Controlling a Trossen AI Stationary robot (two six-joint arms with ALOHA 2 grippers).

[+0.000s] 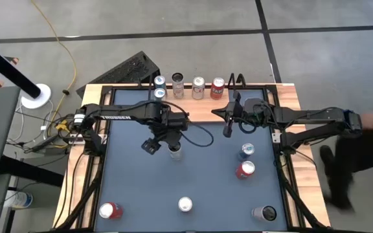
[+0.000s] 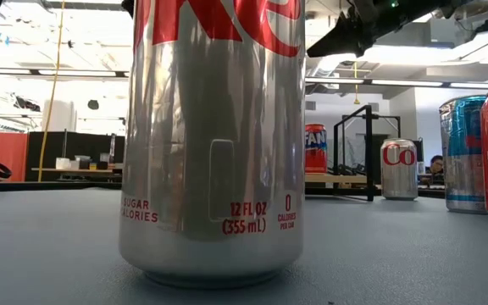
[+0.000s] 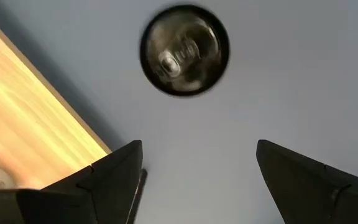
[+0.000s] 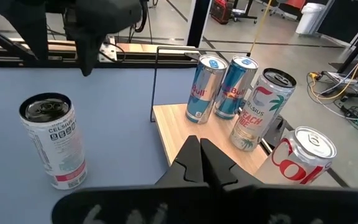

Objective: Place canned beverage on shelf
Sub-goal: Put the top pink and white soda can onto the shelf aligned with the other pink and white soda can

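I've got the left gripper (image 3: 194,180) wide open | Celsius can (image 3: 184,50) upright, just ahead of it | right gripper (image 4: 199,158) closed, farther off

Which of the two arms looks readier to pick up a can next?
The left. Its gripper hangs open directly over a can standing on the table. The right gripper is shut and points toward the shelf, where cans already stand.
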